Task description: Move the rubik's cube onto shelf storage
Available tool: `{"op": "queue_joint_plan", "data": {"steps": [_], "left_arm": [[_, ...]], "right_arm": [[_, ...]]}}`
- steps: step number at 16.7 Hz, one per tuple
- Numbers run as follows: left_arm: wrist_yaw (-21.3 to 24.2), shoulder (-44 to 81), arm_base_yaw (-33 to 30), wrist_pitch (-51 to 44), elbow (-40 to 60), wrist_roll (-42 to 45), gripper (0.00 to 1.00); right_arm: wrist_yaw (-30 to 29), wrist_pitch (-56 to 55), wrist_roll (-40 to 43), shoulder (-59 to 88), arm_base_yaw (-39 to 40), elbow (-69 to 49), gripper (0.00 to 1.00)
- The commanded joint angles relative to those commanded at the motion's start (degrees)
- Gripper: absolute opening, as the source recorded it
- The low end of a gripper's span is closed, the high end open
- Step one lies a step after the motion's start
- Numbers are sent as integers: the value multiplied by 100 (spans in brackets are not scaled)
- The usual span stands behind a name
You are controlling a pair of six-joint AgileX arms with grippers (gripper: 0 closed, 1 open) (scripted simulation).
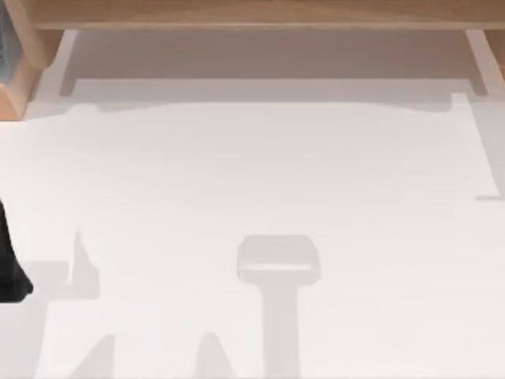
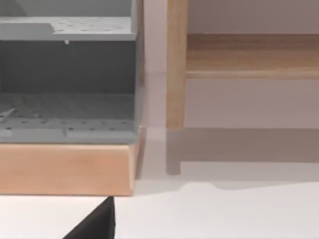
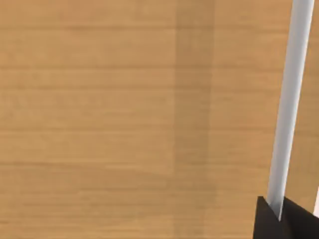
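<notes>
The rubik's cube is out of view. The shelf storage (image 1: pixel 252 14) runs across the far edge of the table as a light-brown board on wooden side supports. The left wrist view has its board (image 2: pixel 249 55) and one upright support (image 2: pixel 175 64). My right gripper (image 3: pixel 286 219) is a dark tip at the corner of the right wrist view, high over the light-brown wooden floor (image 3: pixel 124 119). My left arm (image 1: pixel 9 264) sits at the table's left edge. A dark part of my left gripper (image 2: pixel 94 224) hangs over the white table, facing the shelf's left end.
A grey perforated bin (image 2: pixel 65 74) on a wooden base (image 2: pixel 65 169) stands just left of the shelf, at the far left corner (image 1: pixel 12 71). The white table (image 1: pixel 252 174) carries a soft arm-shaped shadow (image 1: pixel 278 264) near its front middle.
</notes>
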State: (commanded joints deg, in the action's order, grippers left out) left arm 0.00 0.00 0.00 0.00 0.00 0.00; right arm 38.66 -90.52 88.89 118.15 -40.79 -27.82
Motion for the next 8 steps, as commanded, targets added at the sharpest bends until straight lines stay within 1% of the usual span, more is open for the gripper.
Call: {"op": "queue_joint_plan", "data": {"steps": [8], "left_arm": [[0, 0, 0, 0, 0, 0, 100]], "right_arm": [[0, 0, 0, 0, 0, 0, 75]]}}
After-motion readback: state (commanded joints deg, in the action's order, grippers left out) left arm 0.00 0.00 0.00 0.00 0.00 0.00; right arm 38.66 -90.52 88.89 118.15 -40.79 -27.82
